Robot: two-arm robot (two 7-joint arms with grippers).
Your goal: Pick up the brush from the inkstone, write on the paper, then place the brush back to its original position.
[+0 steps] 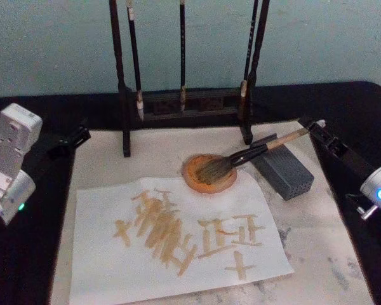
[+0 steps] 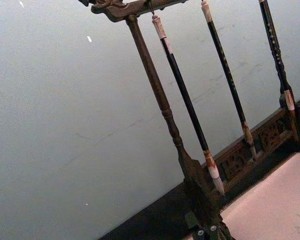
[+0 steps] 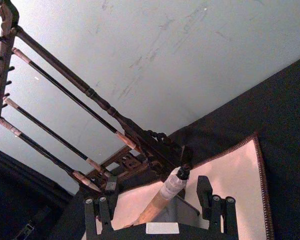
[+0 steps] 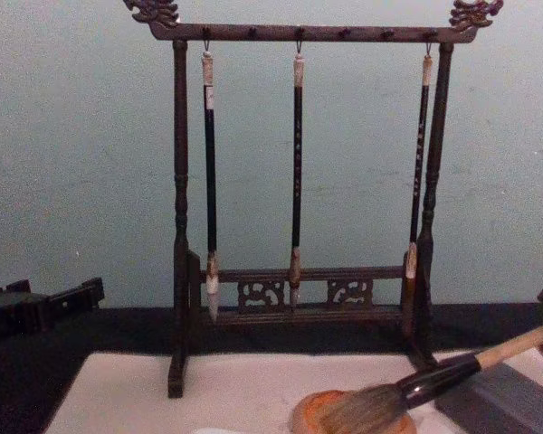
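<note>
Head view: brush (image 1: pixel 254 154) lies slanted toward the far right of the desk (image 1: pixel 25 267), with its bristles on the round orange inkstone (image 1: pixel 208 173), its handle propped on the grey block (image 1: pixel 282 168) and its white cap pointing at the right edge. Paper (image 1: pixel 101 267) sits at the near middle and carries many tan strokes, so writing looks done and the brush pick-up about to begin. Right gripper (image 1: pixel 319 130) is at the cap. Right wrist view shows its fingers (image 3: pixel 204 187) spread, straddling the handle with a gap on each side and gripping nothing. Left gripper (image 1: pixel 66 141) is parked by the left edge. Risk 1: a skewed closing lets 1 finger catch the cap and drag the handle off the block. Risk 2: the round handle then rolls, and the bristles slide off the inkstone and stain the paper just beside it. The fingers should close squarely on the handle.
</note>
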